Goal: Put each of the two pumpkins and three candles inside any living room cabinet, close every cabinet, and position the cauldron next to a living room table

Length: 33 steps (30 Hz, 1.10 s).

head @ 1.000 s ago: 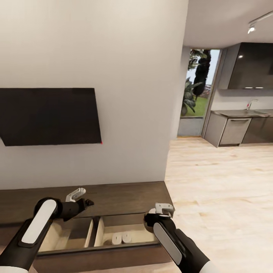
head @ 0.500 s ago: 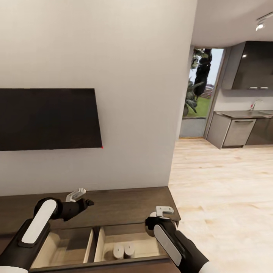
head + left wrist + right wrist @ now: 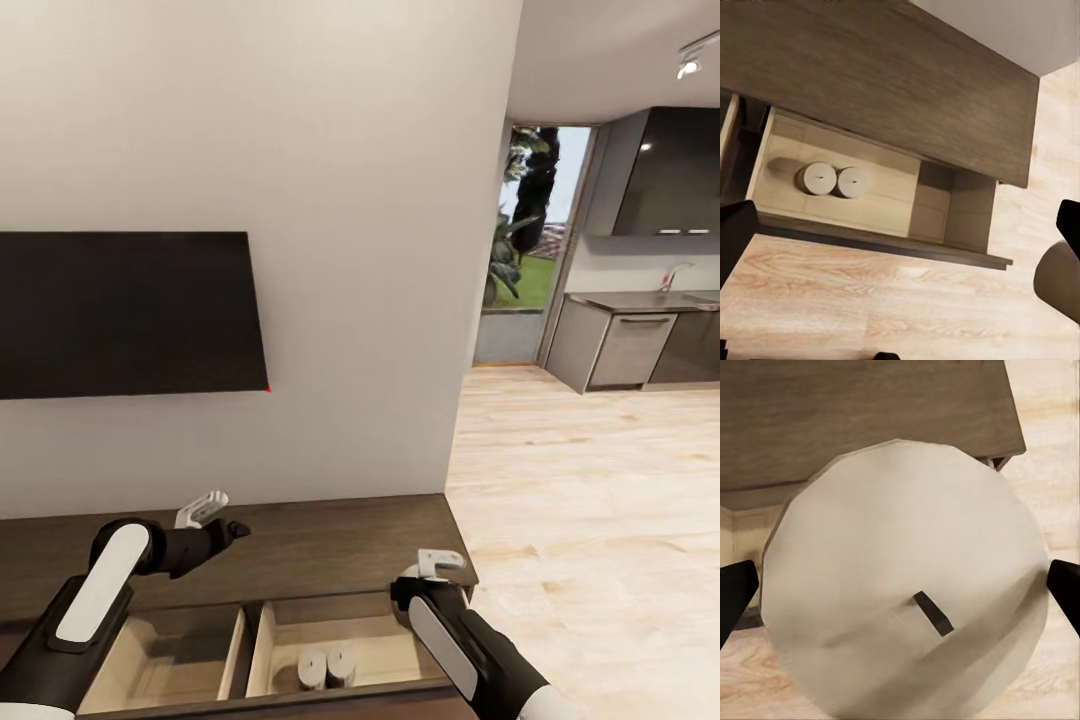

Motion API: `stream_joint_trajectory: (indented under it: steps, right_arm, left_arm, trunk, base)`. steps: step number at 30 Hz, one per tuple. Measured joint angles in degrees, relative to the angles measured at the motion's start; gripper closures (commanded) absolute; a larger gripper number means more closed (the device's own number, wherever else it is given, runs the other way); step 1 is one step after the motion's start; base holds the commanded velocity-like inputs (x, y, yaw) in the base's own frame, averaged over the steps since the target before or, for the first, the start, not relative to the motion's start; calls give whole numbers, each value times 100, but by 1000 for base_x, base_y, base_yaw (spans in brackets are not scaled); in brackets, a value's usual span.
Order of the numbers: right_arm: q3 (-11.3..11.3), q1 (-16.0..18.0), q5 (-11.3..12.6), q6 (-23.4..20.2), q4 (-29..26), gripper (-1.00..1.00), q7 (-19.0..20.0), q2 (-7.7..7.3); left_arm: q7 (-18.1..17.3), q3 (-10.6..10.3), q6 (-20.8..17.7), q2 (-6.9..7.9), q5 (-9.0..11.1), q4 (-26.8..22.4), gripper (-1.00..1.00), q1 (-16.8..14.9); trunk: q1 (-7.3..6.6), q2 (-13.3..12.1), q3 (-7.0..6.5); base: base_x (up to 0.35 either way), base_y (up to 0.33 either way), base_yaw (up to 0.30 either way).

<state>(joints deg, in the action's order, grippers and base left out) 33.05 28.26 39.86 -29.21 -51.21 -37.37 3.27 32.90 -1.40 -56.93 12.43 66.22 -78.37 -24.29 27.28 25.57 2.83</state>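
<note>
The long dark-brown cabinet [image 3: 320, 540] stands against the wall, with two drawers [image 3: 945, 206] pulled out. Two pale round candles [image 3: 325, 665] stand side by side in the right one, also seen from above [image 3: 834, 180]. My right gripper [image 3: 432, 572] hovers over the drawer's right end, shut on a third candle [image 3: 907, 547], white with a short dark wick. My left gripper [image 3: 215, 520] hangs open above the cabinet top with nothing between its fingers [image 3: 736, 232]. The pumpkins and the cauldron are out of view.
A black television [image 3: 130, 315] hangs on the wall above the cabinet. Light wooden floor [image 3: 600, 480] stretches to the right of the cabinet's end, leading to grey kitchen units [image 3: 625, 350] and a glazed doorway with plants [image 3: 520, 230].
The camera has shifted, sliding the whole picture a little. My right gripper has sunk slightly over the drawer's right end with the candle. The left arm has hardly moved.
</note>
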Motion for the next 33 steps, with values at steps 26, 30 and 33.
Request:
stream_joint_trajectory:
  steps: [26, 30, 33]
  right_arm:
    - [19, 233, -28, 584, 921, 100, 395, 193]
    - [22, 234, -29, 626, 965, 100, 396, 214]
    - [25, 234, -29, 634, 977, 100, 397, 222]
  left_arm:
    - [-1, -168, -37, 55, 1784, -692, -100, 188]
    - [-7, -193, -39, 256, 2182, -727, -100, 214]
    - [-9, -202, -39, 388, 2640, -732, -100, 221]
  trunk:
    - [572, 1047, 470]
    - [660, 1208, 542]
    - [726, 1329, 596]
  base:
    - [0, 0, 0]
    - [0, 0, 0]
    - [0, 0, 0]
